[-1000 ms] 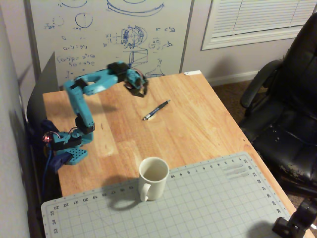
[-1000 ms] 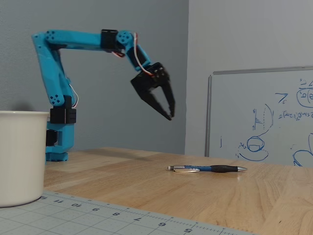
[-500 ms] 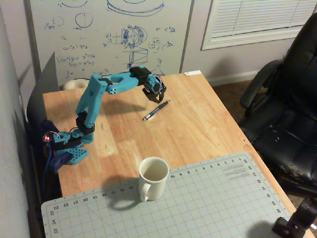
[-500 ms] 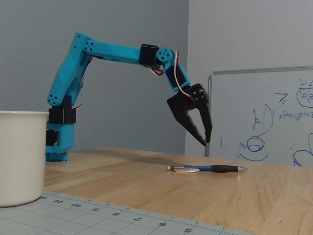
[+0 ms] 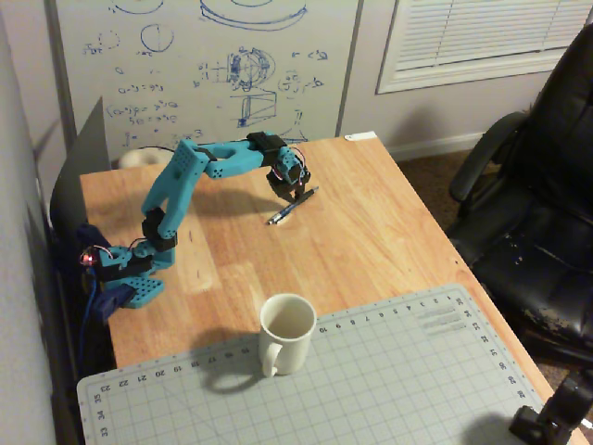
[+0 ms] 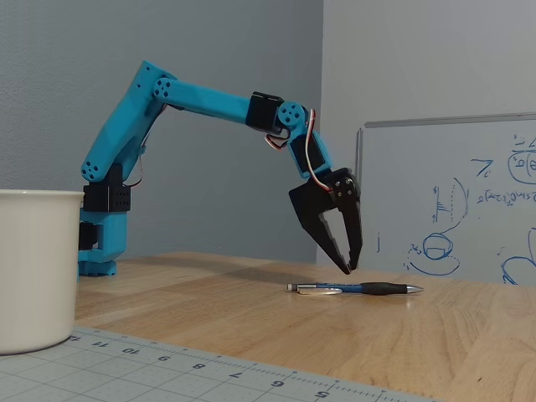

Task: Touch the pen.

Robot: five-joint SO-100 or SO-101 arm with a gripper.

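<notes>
The pen (image 5: 293, 206) is a thin dark stick with a silvery end and lies flat on the wooden table (image 5: 371, 222). In the low fixed view the pen (image 6: 356, 289) lies with its silvery tip to the right. The blue arm's black gripper (image 5: 296, 193) points down over the pen's far half. In the low fixed view the gripper (image 6: 348, 269) has its fingertips together, a little above the pen and not touching it. It holds nothing.
A white mug (image 5: 285, 332) stands at the far edge of a grey cutting mat (image 5: 371, 380); it also shows at the left of the low fixed view (image 6: 33, 268). The arm's base (image 5: 130, 278) sits at the table's left. A black office chair (image 5: 537, 204) stands right of the table.
</notes>
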